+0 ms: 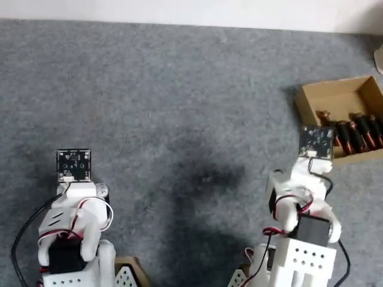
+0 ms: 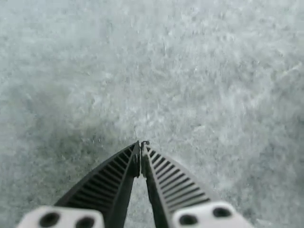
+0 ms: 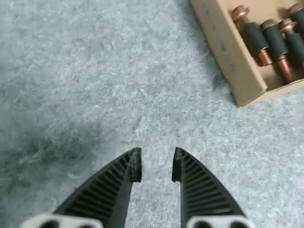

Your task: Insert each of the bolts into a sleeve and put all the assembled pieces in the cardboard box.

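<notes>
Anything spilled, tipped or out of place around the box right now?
Nothing stands out. The cardboard box sits flat on the grey carpet, and the sleeved bolts lie side by side inside it. The left gripper is shut on nothing; the right gripper is open and empty.

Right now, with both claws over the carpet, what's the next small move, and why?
Probably shut the right claw and draw that arm back to rest. It is open, holds nothing, and sits beside the cardboard box, where the sleeved bolts already lie. The left claw is shut over the grey carpet, so the job looks finished.
</notes>
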